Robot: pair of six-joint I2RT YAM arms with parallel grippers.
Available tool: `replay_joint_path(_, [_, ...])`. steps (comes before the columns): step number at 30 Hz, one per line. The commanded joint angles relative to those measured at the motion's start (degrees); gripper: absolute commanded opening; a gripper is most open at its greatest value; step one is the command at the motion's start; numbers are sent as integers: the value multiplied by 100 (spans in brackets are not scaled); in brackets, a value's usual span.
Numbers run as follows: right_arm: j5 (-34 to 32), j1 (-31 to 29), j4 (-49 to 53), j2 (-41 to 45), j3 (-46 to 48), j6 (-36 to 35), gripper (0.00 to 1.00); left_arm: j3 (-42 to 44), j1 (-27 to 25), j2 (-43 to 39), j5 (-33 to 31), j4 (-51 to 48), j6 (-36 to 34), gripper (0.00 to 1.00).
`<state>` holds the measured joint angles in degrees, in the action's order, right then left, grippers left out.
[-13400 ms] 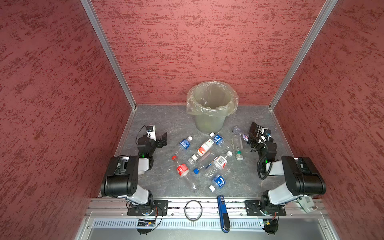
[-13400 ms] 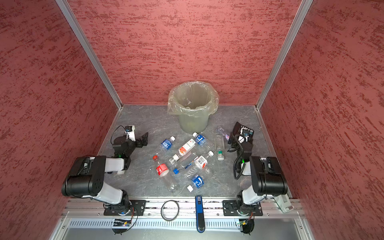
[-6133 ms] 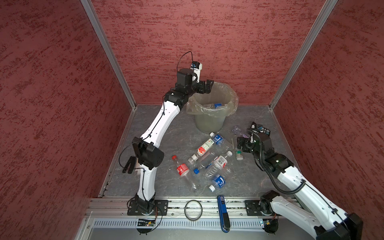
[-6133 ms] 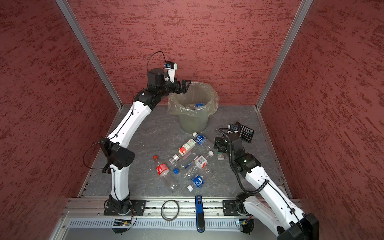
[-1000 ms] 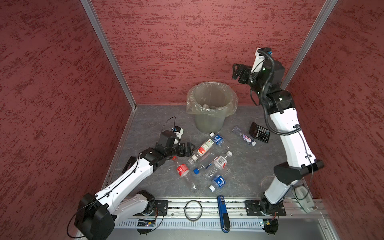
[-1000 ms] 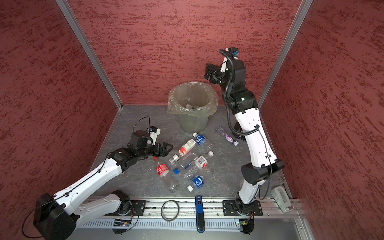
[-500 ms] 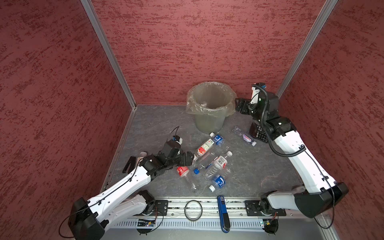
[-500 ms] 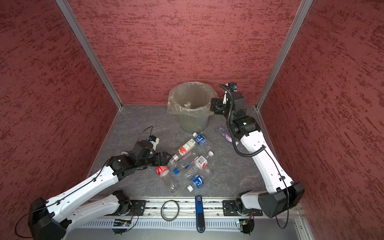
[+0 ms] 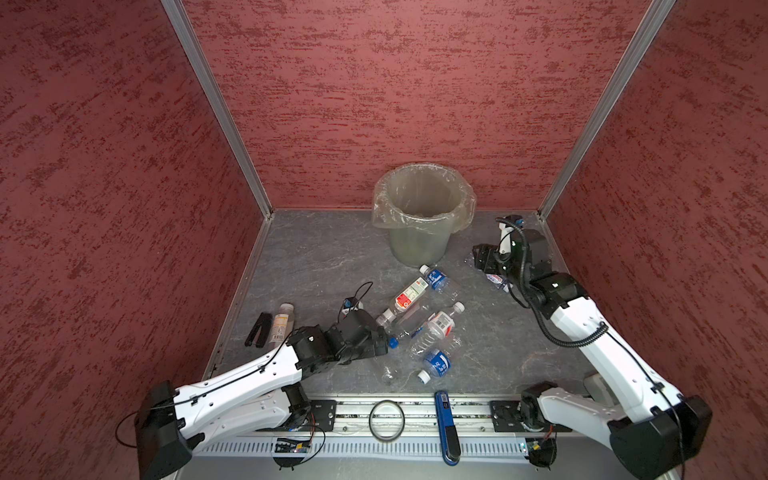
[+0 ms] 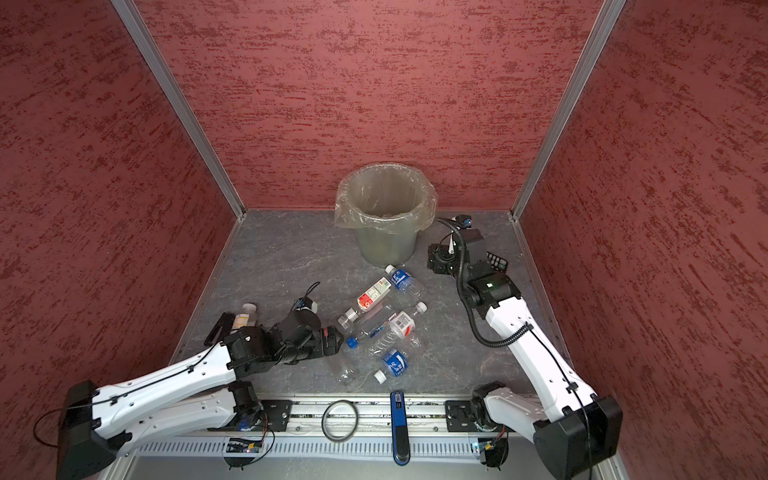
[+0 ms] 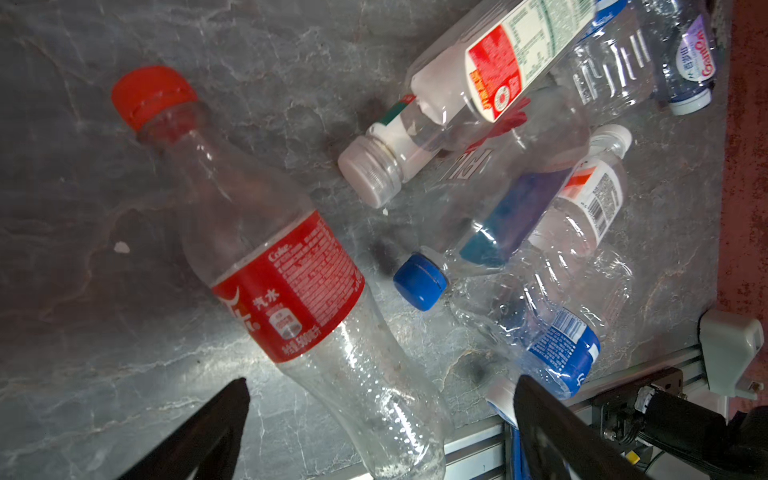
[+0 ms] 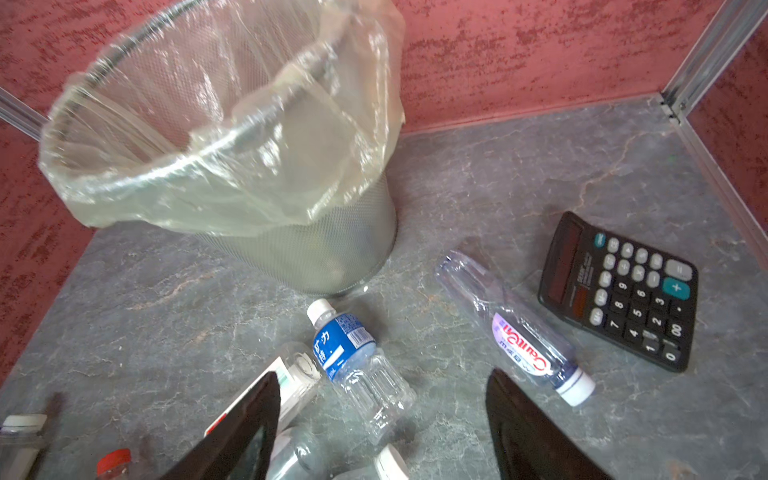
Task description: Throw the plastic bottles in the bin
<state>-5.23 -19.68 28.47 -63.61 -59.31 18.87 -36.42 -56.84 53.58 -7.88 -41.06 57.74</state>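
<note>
Several plastic bottles lie on the grey floor in front of the bin [image 9: 419, 249] [image 10: 386, 245] [image 12: 291, 249]. My left gripper [image 9: 381, 341] [image 11: 380, 384] is open and low over a red-labelled, red-capped bottle [image 11: 286, 286]; the bottle's clear base [image 9: 388, 374] lies between the fingers, untouched. My right gripper [image 9: 482, 257] [image 12: 382, 374] hangs open beside the bin, above the floor. A blue-labelled bottle [image 12: 353, 353] lies below it and a purple-labelled bottle [image 12: 515, 332] [image 9: 496, 278] just to one side. Nothing is held.
A black calculator [image 12: 619, 291] [image 10: 496, 262] lies near the right wall. A bottle with a yellowish label [image 9: 280, 322] and a black object [image 9: 257, 330] lie by the left wall. A black ring [image 9: 386, 419] and a blue tool [image 9: 446, 428] rest on the front rail.
My right arm has dropped from above the bin to well above the floor beside it, its jaws narrowing. My left gripper has slid back over the red-labelled bottle.
</note>
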Motion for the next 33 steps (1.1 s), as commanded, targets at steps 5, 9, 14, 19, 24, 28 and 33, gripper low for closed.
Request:
replay_joint_path(5, [332,-25,-307,350,475,125,75,49,-228,573,-316,-30,1076,100])
replay_joint_path(9, [404,-27,-357,424,545,182,73,-20,-218,841,-471,243,1225,97])
replay_joint_path(14, [386,-26,-359,414,595,221,70,-141,-177,1324,-369,381,1442,89])
replay_joint_path(19, [453,-24,-408,359,587,207,66,-290,-71,1783,-220,263,1612,86])
replay_joint_path(24, [515,-27,-436,289,625,213,62,-271,48,1714,-363,-63,1925,76])
replay_joint_path(28, [543,-27,-439,255,633,213,62,-201,329,1607,-274,-145,1854,72])
replay_joint_path(33, [523,-27,-396,253,588,204,61,-224,793,1958,209,-37,1315,74])
